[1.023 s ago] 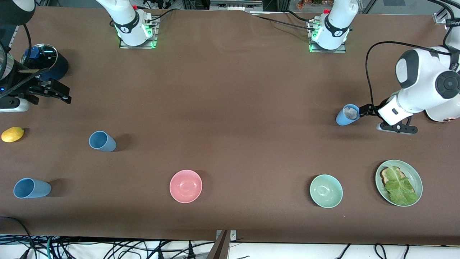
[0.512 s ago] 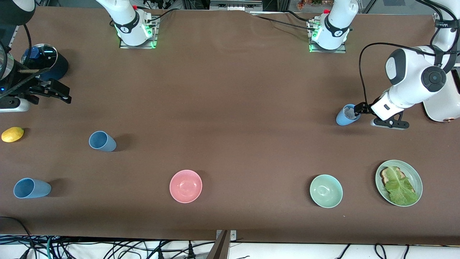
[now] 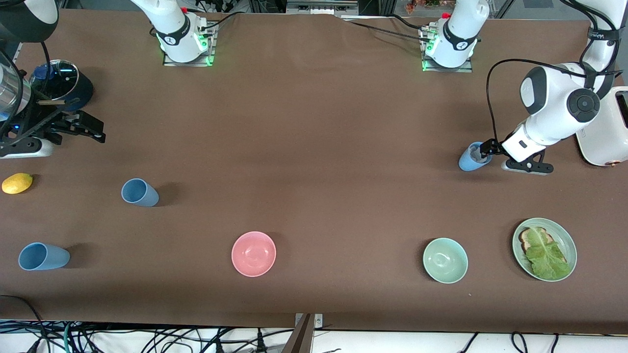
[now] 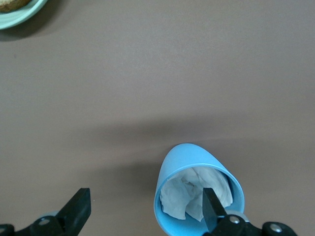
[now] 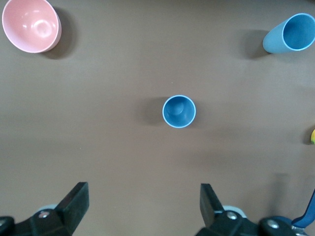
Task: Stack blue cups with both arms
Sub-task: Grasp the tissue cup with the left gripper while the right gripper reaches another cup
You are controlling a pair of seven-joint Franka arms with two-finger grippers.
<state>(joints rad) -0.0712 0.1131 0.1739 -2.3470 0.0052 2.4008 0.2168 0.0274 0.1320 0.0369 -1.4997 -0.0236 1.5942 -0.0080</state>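
Three blue cups on the table. One (image 3: 472, 159) stands toward the left arm's end, crumpled white paper (image 4: 189, 196) inside. Two stand toward the right arm's end: one (image 3: 139, 191) nearer the pink bowl, one (image 3: 41, 256) nearer the front camera. They look light, stiff and smooth; best taken across the wall just below the rim.

Left gripper (image 4: 142, 211): jaws wide, one finger (image 4: 210, 206) above the paper-filled cup, no grip made. Right gripper (image 3: 81, 128): jaws wide, empty, over the table beside the lidded pot (image 3: 61, 83).
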